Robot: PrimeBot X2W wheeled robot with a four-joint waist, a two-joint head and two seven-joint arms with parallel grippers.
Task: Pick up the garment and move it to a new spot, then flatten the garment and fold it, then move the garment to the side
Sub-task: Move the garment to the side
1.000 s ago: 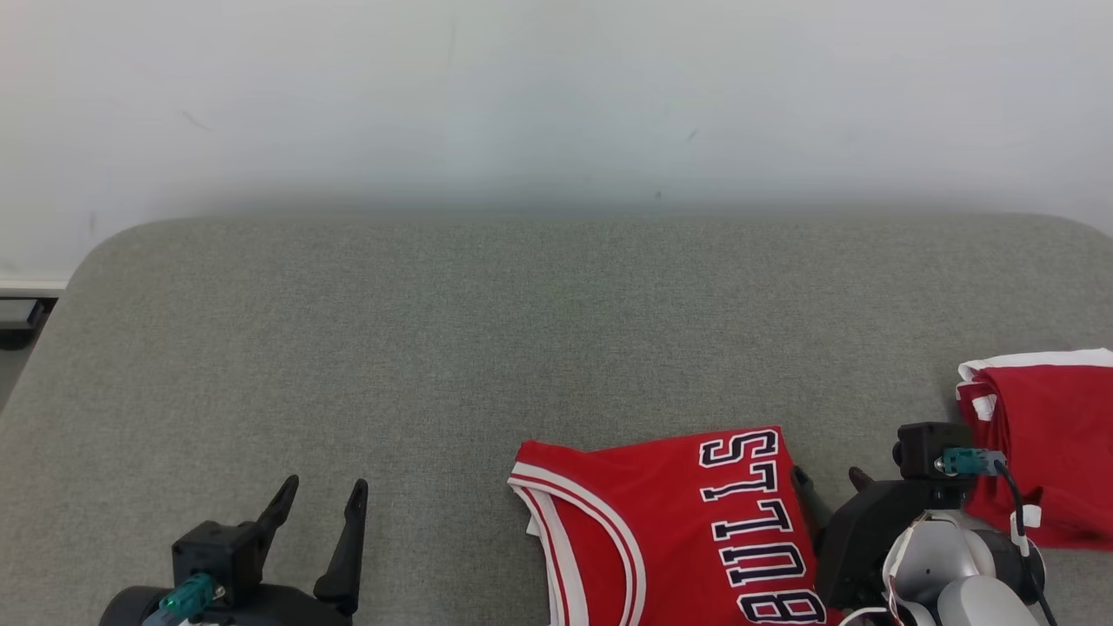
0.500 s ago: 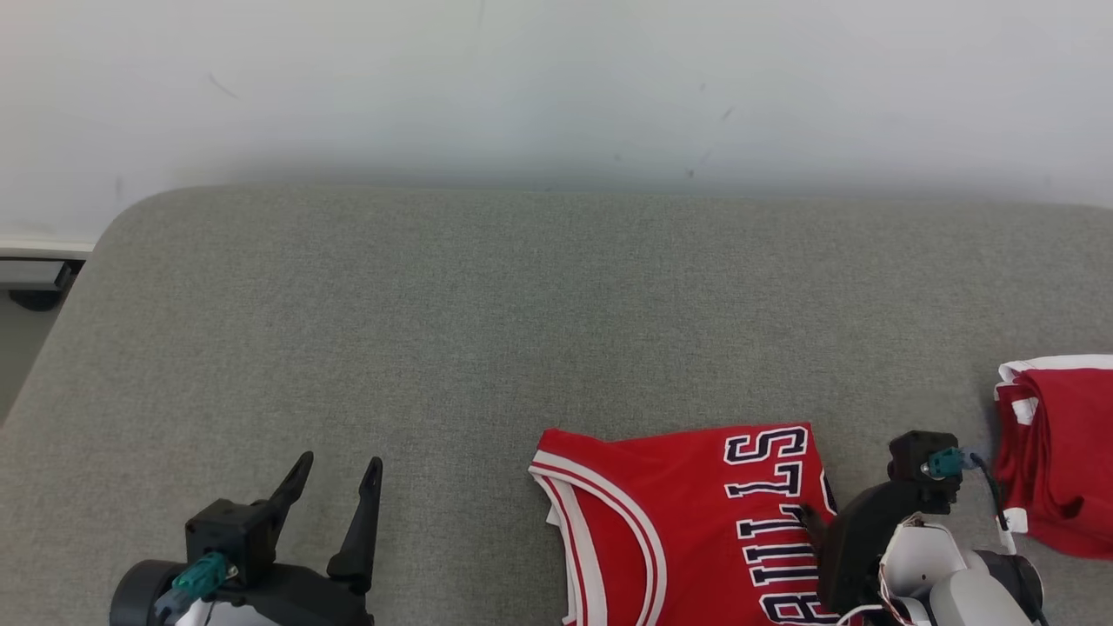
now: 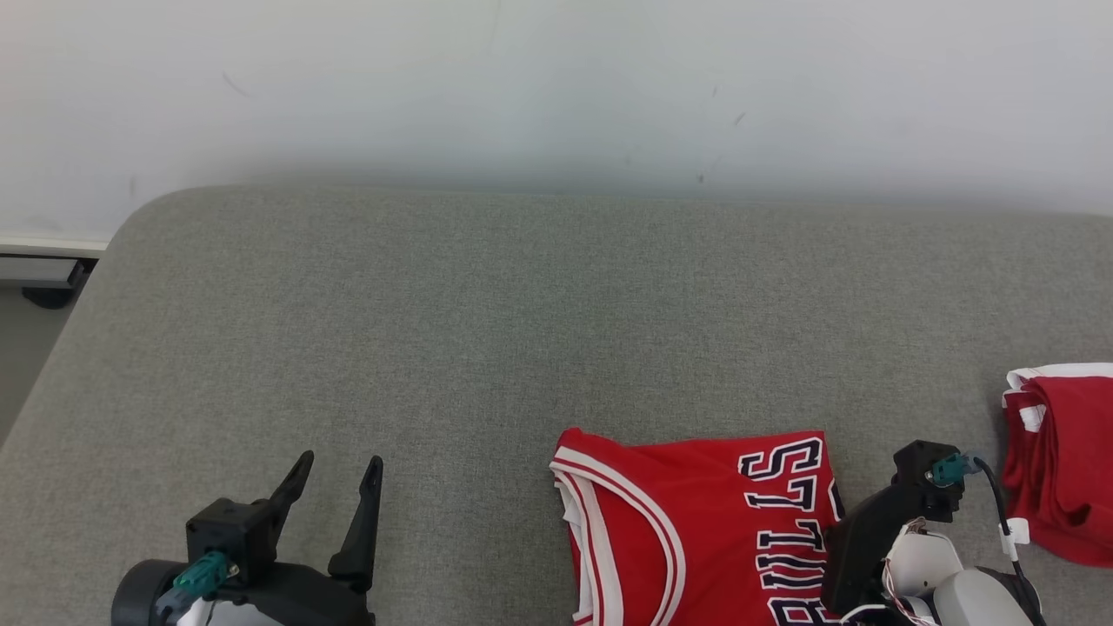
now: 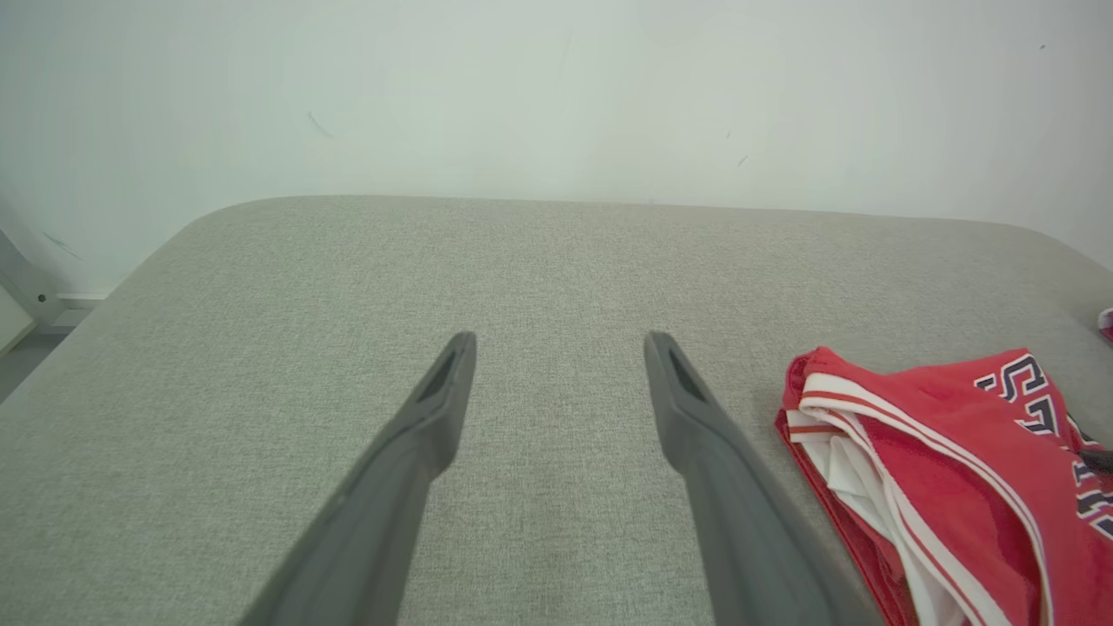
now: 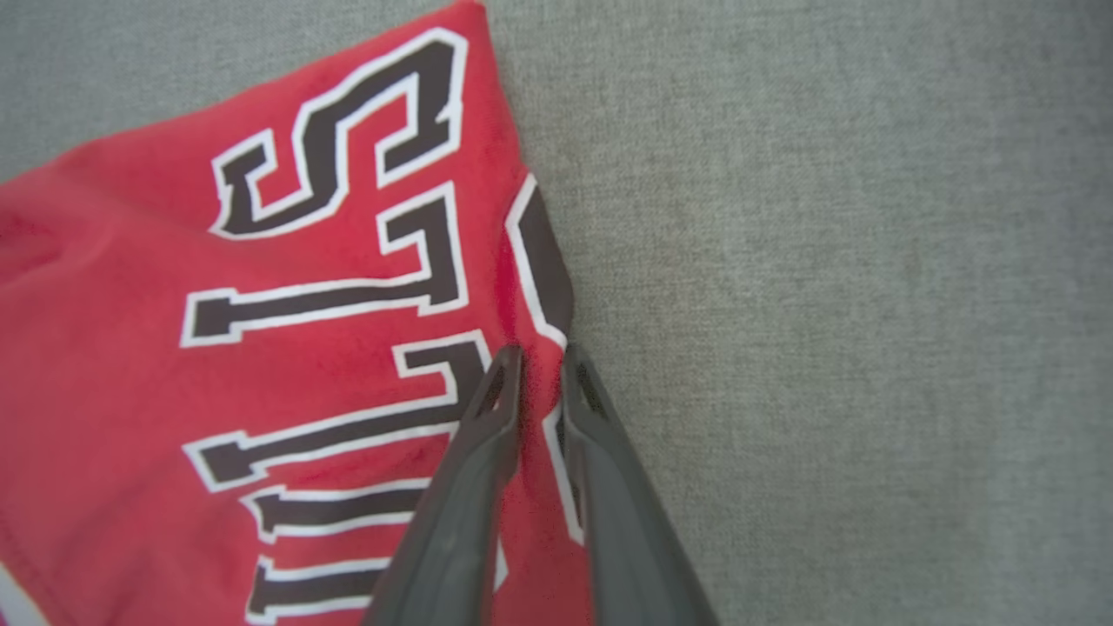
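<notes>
Right gripper (image 5: 541, 361): jaws almost together, pinched on the side edge of the red jersey (image 5: 113, 365), next to the last letters of the print. The rest of the jersey lay flat on the grey cushion (image 3: 522, 330), spreading off to the left of those jaws, with bare cushion to their right.

Left gripper (image 3: 339, 461): jaws wide apart with nothing between them, over bare cushion. The jersey was well off to their right.

Step in hand looked like the pick-up. The bite looked thin, right at the edge, so I'd confirm it caught every layer before lifting. Lift straight up and slowly, or the cloth may slip out. A one-point hold would let it hang and bunch, so bring the left gripper in on the neck side. Steer clear of the other red garment (image 3: 1061, 461) beyond the right jaws.
</notes>
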